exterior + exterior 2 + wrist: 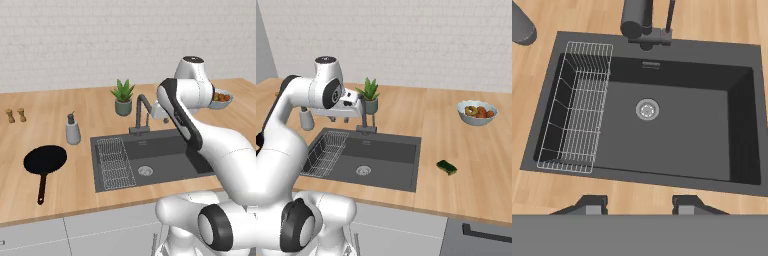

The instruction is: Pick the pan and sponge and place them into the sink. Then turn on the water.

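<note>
Dark grey sink (pixel 662 135) sits under my hand (pixel 640 204), whose fingers stand apart with nothing between them. I see the black pan (pixel 45 160) on the wooden worktop (pixel 45 125) left of the basin and the green sponge (pixel 446 167) on its right, both outside it, with the faucet (pixel 141 114) behind.

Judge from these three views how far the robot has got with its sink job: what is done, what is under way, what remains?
Done: nothing. The pan lies on the counter left of the sink, and the sponge on the counter to its right. Under way: the gripper hangs over the basin, jaws apart and holding nothing. Left: both pickups, both placements, then the faucet; no water runs.
</note>
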